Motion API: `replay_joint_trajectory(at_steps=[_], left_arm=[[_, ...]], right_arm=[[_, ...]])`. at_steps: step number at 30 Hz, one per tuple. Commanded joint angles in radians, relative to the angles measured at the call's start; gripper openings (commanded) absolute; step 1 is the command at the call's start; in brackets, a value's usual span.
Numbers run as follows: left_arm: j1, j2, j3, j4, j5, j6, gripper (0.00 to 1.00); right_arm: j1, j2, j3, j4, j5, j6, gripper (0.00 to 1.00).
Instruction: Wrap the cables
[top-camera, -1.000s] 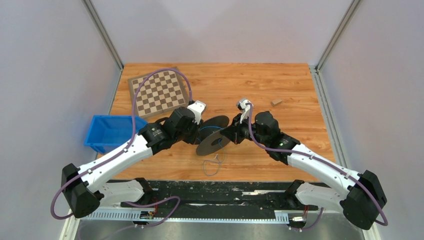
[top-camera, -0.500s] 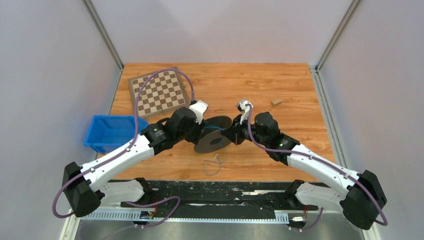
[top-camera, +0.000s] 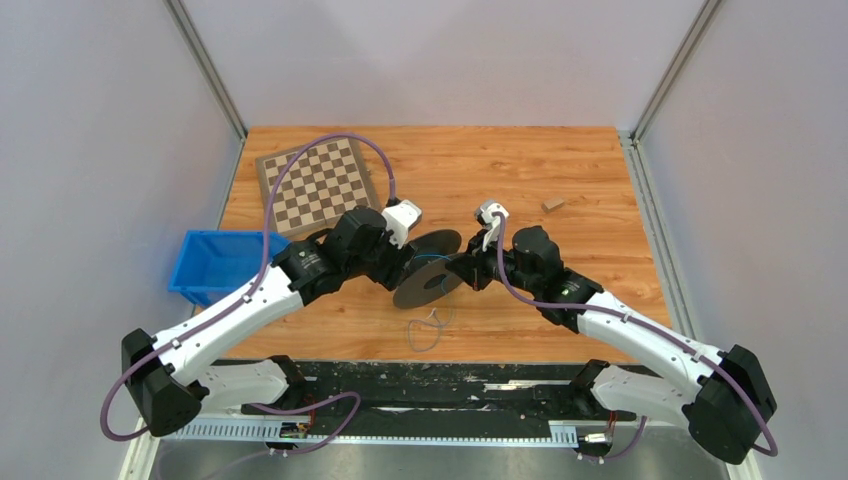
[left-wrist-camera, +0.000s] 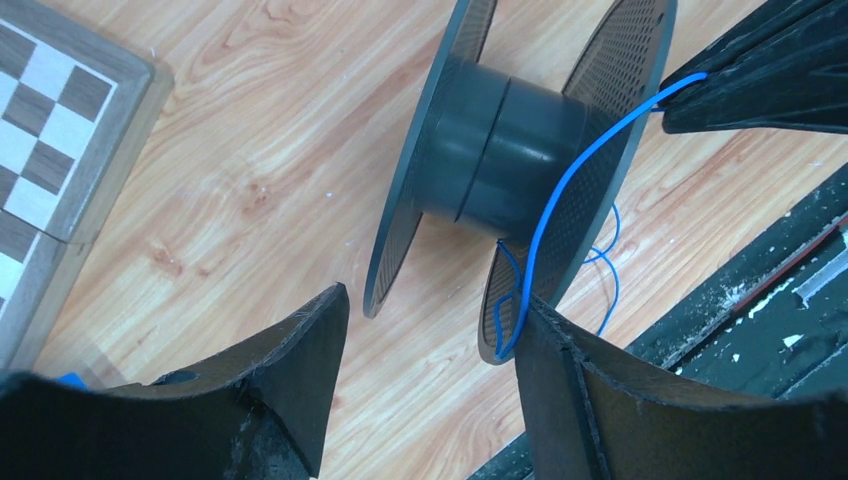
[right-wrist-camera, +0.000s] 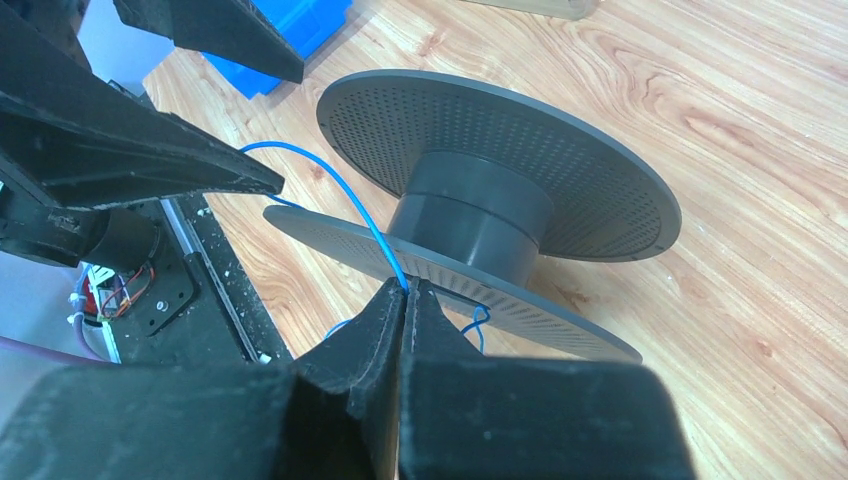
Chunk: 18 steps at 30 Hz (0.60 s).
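**Right pincer** (right-wrist-camera: 405, 290): clenched, with the fingertips pinching the cable (right-wrist-camera: 345, 190) just beside one disc of the spool (right-wrist-camera: 480, 205).

**Left pincer** (left-wrist-camera: 432, 310): released, with the fingers spread wide and gripping nothing. The spool's disc rims lie just ahead of the gap.

**Cable:** thin and blue. It arcs from the right pincer's tip over a disc rim and runs down close past the left pincer's right-hand finger. The remainder lies as a loose loop (top-camera: 425, 330) on the worktop (top-camera: 560, 170), near the front edge.

**Spool:** dark grey, two perforated discs on a plain hub, tilted, between the two pincers.

**Worktop:** wood-grain.

**Chessboard** (top-camera: 318, 185): far left, well apart from the spool.

**Blue bin** (top-camera: 220, 262): at the worktop's left edge.

**Small wooden block** (top-camera: 552, 204): far right.
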Motion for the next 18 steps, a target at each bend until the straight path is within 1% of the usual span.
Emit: replay_joint_trajectory(at_steps=[1, 5, 9, 11, 16, 18], left_arm=[[0.012, -0.009, 0.057, -0.012, 0.047, 0.058, 0.68], [0.013, -0.009, 0.040, 0.020, 0.086, 0.084, 0.67], [0.024, 0.006, 0.039, 0.031, 0.094, 0.102, 0.65], [0.044, 0.009, 0.041, 0.043, 0.129, 0.106, 0.65], [0.114, 0.008, 0.044, 0.077, 0.271, 0.144, 0.64], [0.124, 0.017, 0.050, 0.079, 0.279, 0.157, 0.64]], right_arm=[[-0.006, -0.025, 0.009, 0.019, 0.001, -0.029, 0.00], [-0.009, -0.030, 0.009, 0.019, -0.004, -0.033, 0.00], [-0.011, -0.033, 0.004, 0.019, -0.006, -0.050, 0.00], [-0.012, -0.033, 0.003, 0.019, -0.004, -0.064, 0.00], [-0.013, -0.036, 0.003, 0.018, -0.003, -0.082, 0.00], [-0.013, -0.035, 0.004, 0.017, -0.008, -0.084, 0.00]])
